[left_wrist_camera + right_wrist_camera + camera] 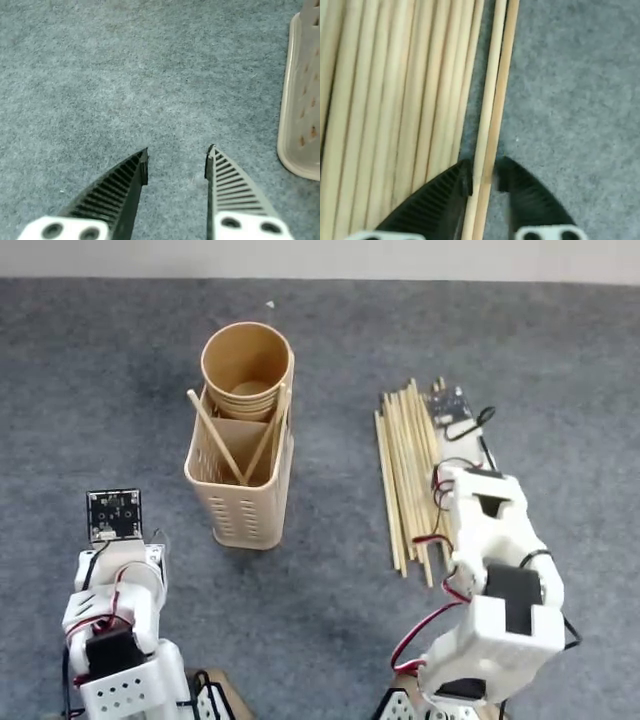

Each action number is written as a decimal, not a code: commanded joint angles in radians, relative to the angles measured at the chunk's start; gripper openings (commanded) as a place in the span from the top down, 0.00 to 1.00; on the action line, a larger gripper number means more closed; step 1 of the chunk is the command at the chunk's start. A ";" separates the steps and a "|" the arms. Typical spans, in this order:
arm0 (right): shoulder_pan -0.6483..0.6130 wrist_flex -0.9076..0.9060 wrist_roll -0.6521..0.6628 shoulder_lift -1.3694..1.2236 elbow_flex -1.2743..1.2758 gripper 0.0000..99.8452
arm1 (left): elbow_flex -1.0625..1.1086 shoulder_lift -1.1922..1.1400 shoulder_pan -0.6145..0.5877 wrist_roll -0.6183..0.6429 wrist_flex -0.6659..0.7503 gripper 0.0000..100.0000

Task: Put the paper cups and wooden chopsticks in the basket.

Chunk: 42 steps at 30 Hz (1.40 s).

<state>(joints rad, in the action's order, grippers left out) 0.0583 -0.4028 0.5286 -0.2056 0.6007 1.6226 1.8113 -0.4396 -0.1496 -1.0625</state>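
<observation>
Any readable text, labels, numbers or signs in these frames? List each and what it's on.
No readable text in any view.
Paper cups, basket, wooden chopsticks: no print visible.
Left arm's circuit board, right arm's circuit board: any markings are too small to read.

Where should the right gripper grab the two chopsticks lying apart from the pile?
Pinch the outer pair across its thin width from straight above: one finger in the gap beside the pile, one on the carpet side. They lie flat and parallel; the right gripper pinches them so.
</observation>
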 commanded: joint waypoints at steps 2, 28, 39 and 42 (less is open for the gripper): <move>0.010 -0.056 0.008 -0.012 -0.071 1.00 | -0.005 0.005 0.015 -0.014 0.015 0.79; -0.607 -0.099 -0.614 0.998 -0.206 1.00 | -0.004 0.005 0.015 -0.014 0.017 0.79; -0.806 0.363 -0.594 0.998 0.211 1.00 | 0.008 0.005 0.015 -0.014 0.026 0.79; -0.826 0.371 -0.559 0.998 0.229 0.99 | 0.010 0.005 0.015 -0.014 0.034 0.79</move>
<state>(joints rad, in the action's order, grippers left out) -0.7472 -0.0713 -0.0545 0.7718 0.8232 1.6379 1.8113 -0.4396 -0.1496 -1.0503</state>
